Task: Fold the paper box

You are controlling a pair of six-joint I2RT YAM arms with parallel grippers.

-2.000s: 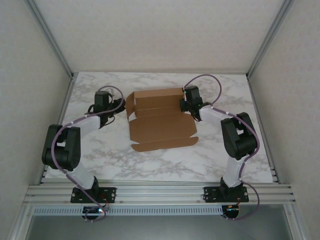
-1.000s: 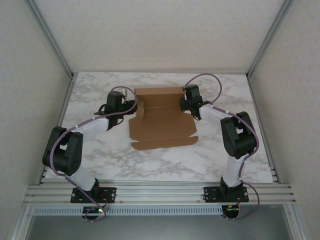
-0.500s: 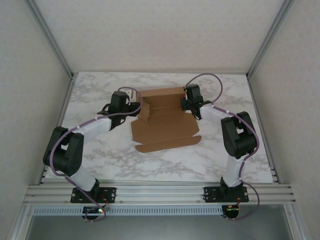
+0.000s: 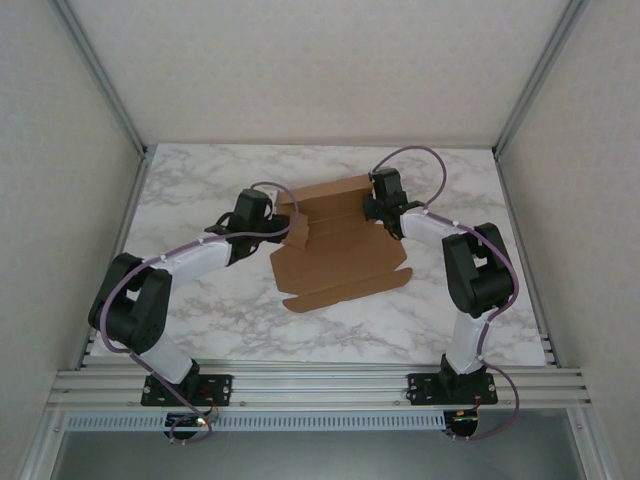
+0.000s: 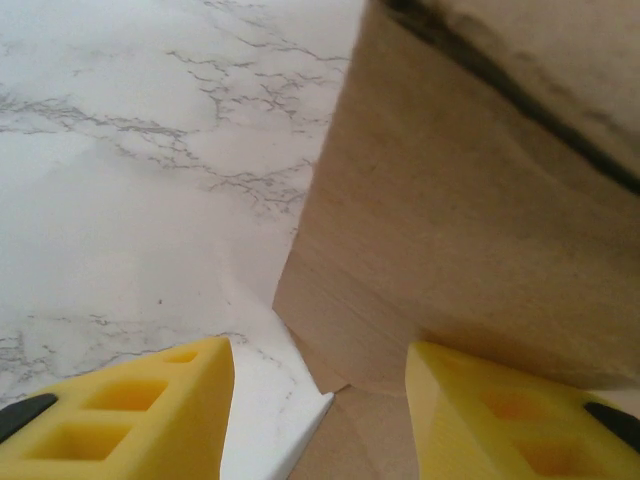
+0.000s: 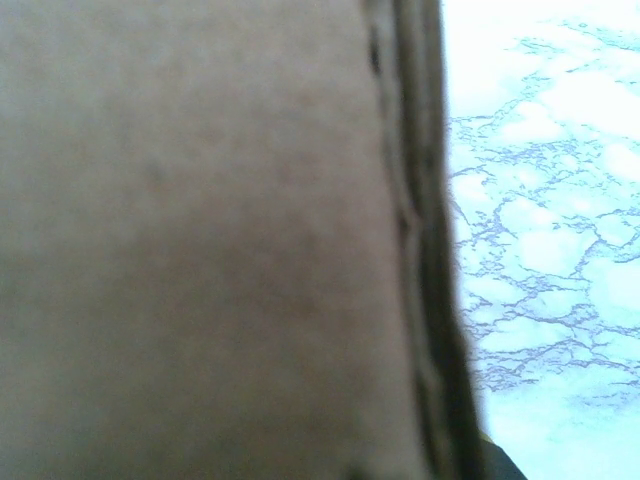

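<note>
The paper box (image 4: 340, 255) is a brown cardboard mailer lying partly folded at mid-table, its rear wall raised and its front flap flat. My left gripper (image 4: 280, 226) presses against the box's left side flap (image 4: 297, 229), which stands upright. In the left wrist view that flap (image 5: 450, 230) rises just ahead of the left gripper (image 5: 320, 400), whose yellow fingers (image 5: 150, 415) stand apart and open. My right gripper (image 4: 374, 209) is at the box's right rear corner, shut on the cardboard. In the right wrist view, blurred cardboard of the paper box (image 6: 200, 240) hides the jaws.
The marble table (image 4: 200, 300) has free room in front of and to the left of the box. Metal frame posts and white walls bound the back and both sides. The aluminium rail (image 4: 320, 385) with both arm bases runs along the near edge.
My left gripper has moved right and pushed the left side flap up and inward. The box's front has swung to the right. The right gripper has stayed at its corner.
</note>
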